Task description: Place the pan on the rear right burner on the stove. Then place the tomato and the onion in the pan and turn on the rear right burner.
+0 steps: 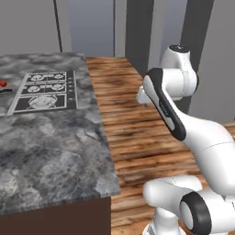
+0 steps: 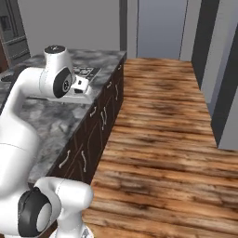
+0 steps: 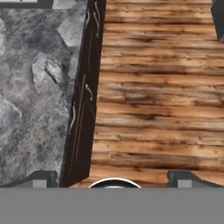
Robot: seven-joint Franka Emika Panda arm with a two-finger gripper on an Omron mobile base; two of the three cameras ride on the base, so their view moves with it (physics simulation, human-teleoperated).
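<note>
Nothing of the task looks done yet. At the far left edge of the left base view you have the tomato [image 1: 2, 84] on the grey stone desk [image 1: 50, 151], beside a dark sliver that may be the pan's handle; you cannot tell. Right of it lies the stove [image 1: 46, 91], grates bare, burners unlit. Further right, the hand [image 3: 112, 178] hangs over the desk's edge and the wooden floor [image 3: 166, 96], fingers apart, holding nothing. All steps remain; nothing blocks the approach.

Grey marbled stone counter [image 1: 50, 151] over dark cabinets. Set into far end: steel-grey stove [image 1: 45, 90]. Small red tomato [image 1: 2, 84] at left edge.
</note>
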